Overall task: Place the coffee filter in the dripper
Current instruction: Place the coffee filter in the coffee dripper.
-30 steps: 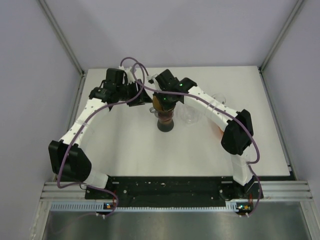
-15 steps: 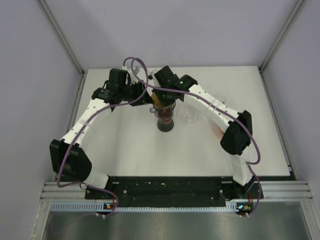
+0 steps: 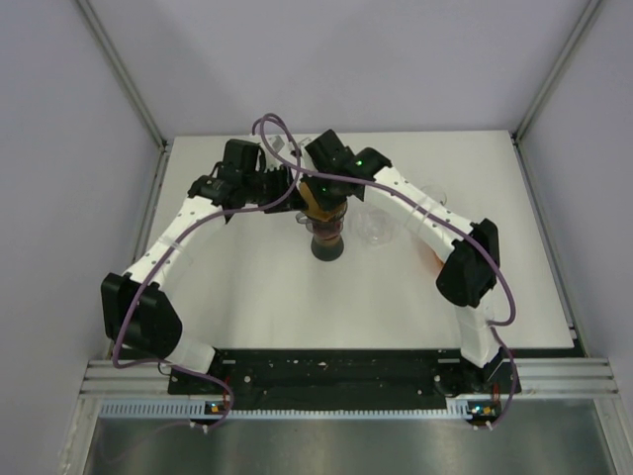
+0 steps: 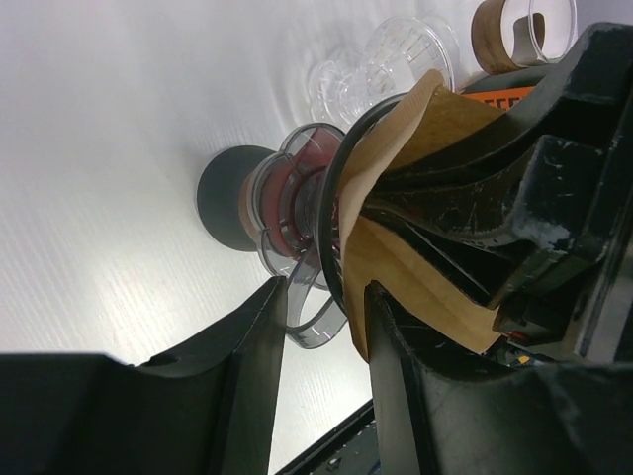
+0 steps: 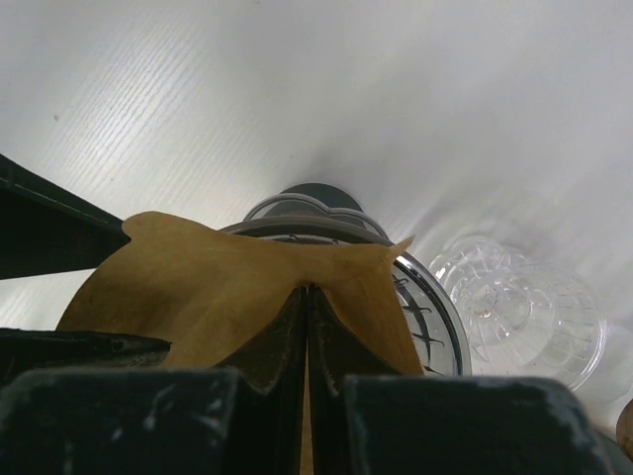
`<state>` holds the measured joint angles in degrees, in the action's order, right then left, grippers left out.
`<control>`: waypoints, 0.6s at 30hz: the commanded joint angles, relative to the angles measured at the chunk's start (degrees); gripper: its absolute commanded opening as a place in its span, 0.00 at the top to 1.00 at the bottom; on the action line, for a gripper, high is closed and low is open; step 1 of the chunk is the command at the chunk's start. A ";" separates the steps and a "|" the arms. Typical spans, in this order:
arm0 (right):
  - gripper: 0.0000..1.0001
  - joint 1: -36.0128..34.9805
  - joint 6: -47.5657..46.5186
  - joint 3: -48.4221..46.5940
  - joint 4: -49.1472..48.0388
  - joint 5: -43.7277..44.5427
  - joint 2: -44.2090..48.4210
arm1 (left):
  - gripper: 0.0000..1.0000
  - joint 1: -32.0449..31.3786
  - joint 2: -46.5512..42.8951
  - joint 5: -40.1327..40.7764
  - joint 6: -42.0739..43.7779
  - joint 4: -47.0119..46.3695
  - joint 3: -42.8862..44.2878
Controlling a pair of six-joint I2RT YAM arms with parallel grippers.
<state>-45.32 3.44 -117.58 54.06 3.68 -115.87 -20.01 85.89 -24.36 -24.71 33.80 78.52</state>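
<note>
Near the middle of the table's (image 3: 247, 287) far edge: filter meets dripper.
The right gripper (image 5: 305, 297) is clamped on the brown coffee filter (image 5: 227, 272), which sits tilted at the dark rim of the dripper (image 4: 297, 163). The left gripper (image 4: 326, 292) has its fingers parted, one on each side of the dripper's clear handle.

Left end effector (image 4: 326, 287) parted, right end effector (image 5: 305, 297) clamped shut, close together
</note>
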 commanded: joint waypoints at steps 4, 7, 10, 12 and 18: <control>1.00 0.32 -0.28 -2.48 -2.47 -3.06 6.71 | 0.57 -0.64 0.68 1.68 2.56 -2.34 -0.39; 1.00 1.28 0.60 -1.17 -2.65 -3.42 7.68 | 0.57 -0.56 0.69 1.60 2.56 -2.34 -0.30; 1.00 1.73 0.95 0.68 -3.35 -3.33 8.91 | 0.57 -0.73 0.69 1.60 2.56 -2.34 -0.30; 0.98 1.81 1.13 1.21 -3.70 -4.83 9.96 | 0.57 -0.82 0.60 1.51 2.56 -2.34 -0.21; 0.87 1.81 1.48 1.47 -4.05 -3.86 12.77 | 0.55 -0.99 0.42 1.25 2.56 -2.42 0.40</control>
<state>-43.48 4.10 -116.22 52.45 -0.08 -108.14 -20.69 86.04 -23.07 -22.63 33.41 78.52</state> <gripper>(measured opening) 0.114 0.437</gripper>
